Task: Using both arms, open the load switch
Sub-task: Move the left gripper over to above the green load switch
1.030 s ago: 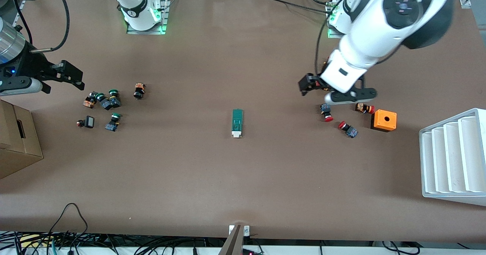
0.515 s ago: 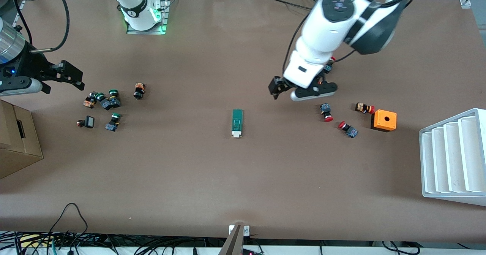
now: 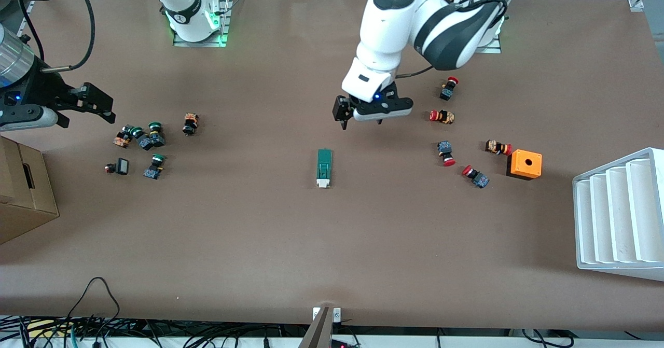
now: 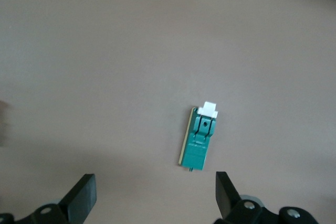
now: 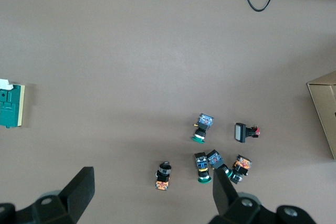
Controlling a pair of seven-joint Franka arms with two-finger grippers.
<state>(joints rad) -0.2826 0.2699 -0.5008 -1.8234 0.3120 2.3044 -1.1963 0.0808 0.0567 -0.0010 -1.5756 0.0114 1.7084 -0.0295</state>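
Load switch (image 3: 324, 168) lies loose at mid-table (image 3: 332, 244); left claw (image 3: 346, 119), spread and empty, hovers nearby while right claw (image 3: 106, 110) waits spread: unpinned, the switch may skid when pried.

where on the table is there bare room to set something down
Bare: the wide table strip between the load switch and the front camera. Crowded: green buttons at the right arm's end, red buttons and orange box at the left arm's.
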